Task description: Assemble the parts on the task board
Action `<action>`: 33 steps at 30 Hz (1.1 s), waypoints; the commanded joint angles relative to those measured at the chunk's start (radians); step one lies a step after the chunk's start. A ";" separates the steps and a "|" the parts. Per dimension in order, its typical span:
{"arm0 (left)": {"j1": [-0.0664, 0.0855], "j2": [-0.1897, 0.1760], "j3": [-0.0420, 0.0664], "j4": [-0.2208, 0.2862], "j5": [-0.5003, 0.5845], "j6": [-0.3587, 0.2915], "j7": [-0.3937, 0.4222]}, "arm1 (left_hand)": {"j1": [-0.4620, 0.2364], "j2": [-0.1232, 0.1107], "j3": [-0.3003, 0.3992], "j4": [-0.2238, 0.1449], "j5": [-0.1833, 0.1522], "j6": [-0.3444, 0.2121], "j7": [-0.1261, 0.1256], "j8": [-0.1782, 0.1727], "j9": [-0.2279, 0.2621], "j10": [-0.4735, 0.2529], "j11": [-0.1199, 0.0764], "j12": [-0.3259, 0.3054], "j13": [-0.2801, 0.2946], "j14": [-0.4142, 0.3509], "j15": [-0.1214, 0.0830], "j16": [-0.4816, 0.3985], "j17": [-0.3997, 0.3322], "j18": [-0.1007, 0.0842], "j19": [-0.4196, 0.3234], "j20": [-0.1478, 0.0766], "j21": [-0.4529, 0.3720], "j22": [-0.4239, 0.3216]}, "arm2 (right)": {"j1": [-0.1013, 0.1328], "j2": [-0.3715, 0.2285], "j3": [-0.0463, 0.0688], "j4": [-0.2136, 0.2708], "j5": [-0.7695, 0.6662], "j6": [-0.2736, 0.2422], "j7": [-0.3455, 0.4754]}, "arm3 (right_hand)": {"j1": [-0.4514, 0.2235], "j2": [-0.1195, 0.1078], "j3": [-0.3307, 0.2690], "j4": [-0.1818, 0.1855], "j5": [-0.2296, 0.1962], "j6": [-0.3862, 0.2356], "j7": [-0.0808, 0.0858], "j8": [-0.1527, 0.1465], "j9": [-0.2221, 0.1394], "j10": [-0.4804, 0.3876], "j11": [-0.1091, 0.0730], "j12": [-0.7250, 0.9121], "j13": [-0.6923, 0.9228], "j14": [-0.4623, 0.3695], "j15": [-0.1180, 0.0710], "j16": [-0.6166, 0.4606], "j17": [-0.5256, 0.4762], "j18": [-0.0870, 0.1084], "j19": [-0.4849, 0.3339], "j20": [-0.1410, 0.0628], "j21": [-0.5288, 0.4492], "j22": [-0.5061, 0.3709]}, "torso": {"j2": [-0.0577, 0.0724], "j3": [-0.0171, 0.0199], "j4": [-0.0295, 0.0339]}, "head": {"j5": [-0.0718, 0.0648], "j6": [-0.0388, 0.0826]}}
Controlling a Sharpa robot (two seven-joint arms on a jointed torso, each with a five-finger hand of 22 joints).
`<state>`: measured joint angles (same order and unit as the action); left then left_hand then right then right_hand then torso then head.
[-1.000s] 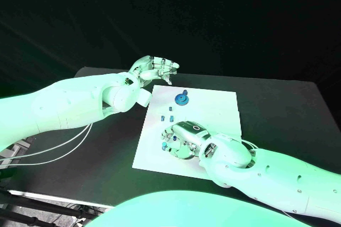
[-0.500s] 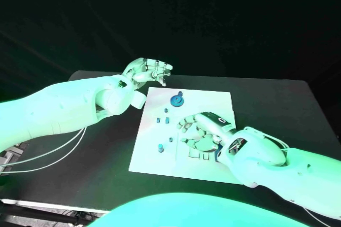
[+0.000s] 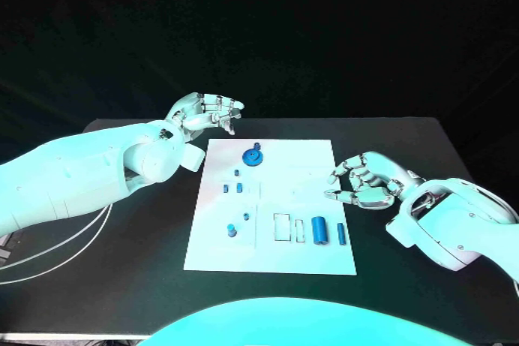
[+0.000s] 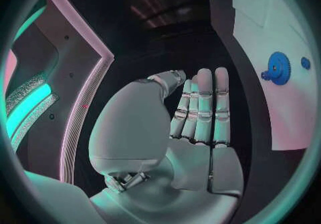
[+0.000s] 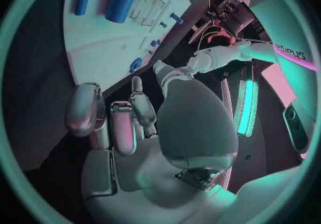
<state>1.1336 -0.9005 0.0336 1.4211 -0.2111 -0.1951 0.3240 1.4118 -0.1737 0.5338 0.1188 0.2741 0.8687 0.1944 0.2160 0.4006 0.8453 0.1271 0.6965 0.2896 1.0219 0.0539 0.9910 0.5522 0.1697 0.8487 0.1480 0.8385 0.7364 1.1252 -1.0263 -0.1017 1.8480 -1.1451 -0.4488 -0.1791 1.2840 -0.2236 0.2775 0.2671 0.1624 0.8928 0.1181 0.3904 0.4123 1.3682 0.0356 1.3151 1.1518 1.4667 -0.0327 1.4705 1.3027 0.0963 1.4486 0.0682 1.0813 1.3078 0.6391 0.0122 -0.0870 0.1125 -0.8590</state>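
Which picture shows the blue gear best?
The left wrist view: the blue gear looks big there, teeth plain, on the task board. The head view shows it small near the board's far edge; the right wrist view shows it small and edge-on.

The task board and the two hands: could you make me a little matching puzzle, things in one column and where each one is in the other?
Things:
1. blue gear
2. thick blue cylinder
3. left hand
4. right hand

Places:
A. beside the task board's right edge, over the black table
B. far end of the board
C. near end of the board
D. beyond the board's far left corner

Pairs: 1-B, 2-C, 3-D, 4-A
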 commanded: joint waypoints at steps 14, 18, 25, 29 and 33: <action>0.000 -0.004 0.000 0.008 -0.001 0.074 0.030 | -0.027 -0.008 -0.022 0.018 0.000 -0.014 -0.001 -0.002 -0.002 -0.011 -0.001 -0.002 -0.005 -0.004 0.005 -0.002 0.000 0.013 0.001 0.012 -0.022 -0.013 | -0.070 0.006 -0.005 -0.022 -0.047 0.116 -0.195 | -0.047 0.067 -0.191 0.026 0.004 0.005 -0.010 0.070 0.000 0.127 -0.005 0.184 0.299 0.090 -0.005 0.076 0.192 -0.039 0.043 -0.002 0.149 0.186 | 0.000 -0.0021 0.0052 | -0.033 -0.001; 0.000 -0.006 0.000 0.009 -0.003 0.082 0.032 | -0.033 -0.011 -0.027 0.026 0.000 -0.015 -0.001 -0.002 -0.002 -0.012 0.000 -0.001 -0.006 -0.006 0.006 -0.002 0.001 0.013 0.002 0.013 -0.029 -0.018 | -0.091 0.030 -0.005 -0.033 -0.064 0.132 -0.228 | -0.057 0.080 -0.225 0.026 0.005 0.010 -0.012 0.079 0.001 0.159 -0.007 0.215 0.351 0.094 -0.006 0.084 0.216 -0.043 0.049 -0.003 0.175 0.192 | -0.001 -0.0021 0.0028 | -0.029 -0.006; 0.000 -0.008 0.000 0.011 -0.003 0.086 0.033 | -0.033 -0.011 -0.028 0.026 0.000 -0.016 -0.001 -0.002 -0.002 -0.012 0.000 -0.001 -0.006 -0.006 0.006 -0.002 0.001 0.013 0.002 0.013 -0.030 -0.019 | -0.112 0.067 -0.005 -0.045 -0.091 0.127 -0.255 | -0.075 0.085 -0.277 0.027 0.008 0.015 -0.016 0.093 0.006 0.198 -0.010 0.252 0.412 0.102 -0.008 0.097 0.255 -0.051 0.062 -0.004 0.224 0.203 | 0.000 -0.0014 0.0021 | -0.029 -0.010; 0.000 -0.009 0.000 0.011 -0.003 0.086 0.032 | -0.035 -0.011 -0.029 0.029 0.000 -0.016 -0.001 -0.002 -0.002 -0.013 0.000 -0.001 -0.006 -0.006 0.006 -0.001 0.001 0.013 0.003 0.013 -0.032 -0.021 | -0.118 0.078 -0.005 -0.047 -0.096 0.141 -0.266 | -0.077 0.087 -0.283 0.028 0.008 0.015 -0.016 0.095 0.007 0.199 -0.010 0.252 0.413 0.102 -0.008 0.097 0.258 -0.051 0.062 -0.005 0.228 0.204 | 0.000 -0.0015 0.0032 | -0.031 -0.012; 0.000 -0.009 0.000 0.012 -0.004 0.085 0.031 | -0.035 -0.011 -0.029 0.029 0.000 -0.016 -0.001 -0.002 -0.002 -0.013 0.000 -0.001 -0.006 -0.006 0.006 -0.001 0.001 0.013 0.003 0.013 -0.032 -0.021 | -0.122 0.083 -0.005 -0.051 -0.100 0.165 -0.279 | -0.080 0.090 -0.288 0.028 0.008 0.016 -0.016 0.097 0.007 0.200 -0.010 0.253 0.415 0.102 -0.008 0.098 0.259 -0.052 0.063 -0.005 0.232 0.205 | 0.000 -0.0013 0.0028 | -0.030 -0.014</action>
<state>1.1330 -0.9101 0.0326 1.4298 -0.2116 -0.1295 0.3409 1.3901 -0.1854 0.5063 0.1463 0.2741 0.8615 0.1946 0.2160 0.3996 0.8381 0.1270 0.6965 0.2845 1.0183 0.0575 0.9910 0.5522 0.1697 0.8498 0.1544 0.8121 0.7166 1.0054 -0.9446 -0.1066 1.7987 -1.2193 -0.3263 -0.4283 1.2119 -0.1354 -0.0039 0.2953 0.1663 0.9040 0.1033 0.4838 0.4185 1.4650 0.0304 1.5635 1.3080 1.4665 -0.0325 1.5619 1.3079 0.0533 1.4648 0.0664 1.3069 1.3074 0.6387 0.0104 -0.0840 0.0821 -0.8716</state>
